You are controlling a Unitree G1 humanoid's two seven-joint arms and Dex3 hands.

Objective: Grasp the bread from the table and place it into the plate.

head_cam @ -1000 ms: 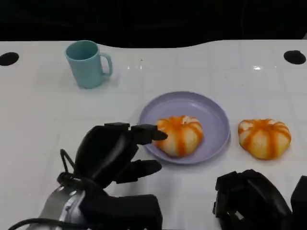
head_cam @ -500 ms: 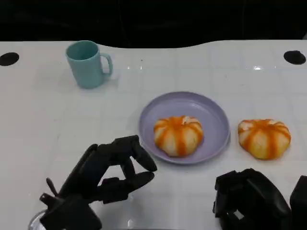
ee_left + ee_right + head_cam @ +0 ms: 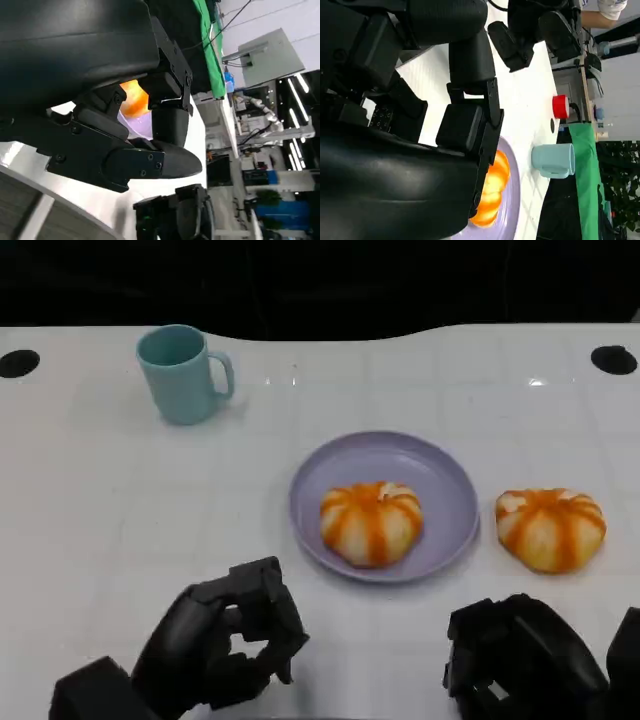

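One orange-striped bread [image 3: 370, 522] lies on the lavender plate [image 3: 440, 475] in the middle of the table; the left wrist view shows a sliver of this bread [image 3: 134, 98] past my fingers. A second, similar bread [image 3: 550, 528] sits on the table just right of the plate. My left hand [image 3: 225, 645] is at the near edge, left of the plate and apart from it, fingers curled in with nothing in them. My right hand [image 3: 520, 660] rests low at the near right, below the second bread, fingers curled and holding nothing.
A teal mug [image 3: 183, 372] stands at the back left, handle to the right. Two dark round holes [image 3: 612, 359] mark the table's far corners. The right wrist view shows a red cap-like object [image 3: 560, 106] beyond the table.
My left hand has drawn back from the plate's left rim toward the near edge and curled its fingers in. The breads, plate and right hand have not moved.
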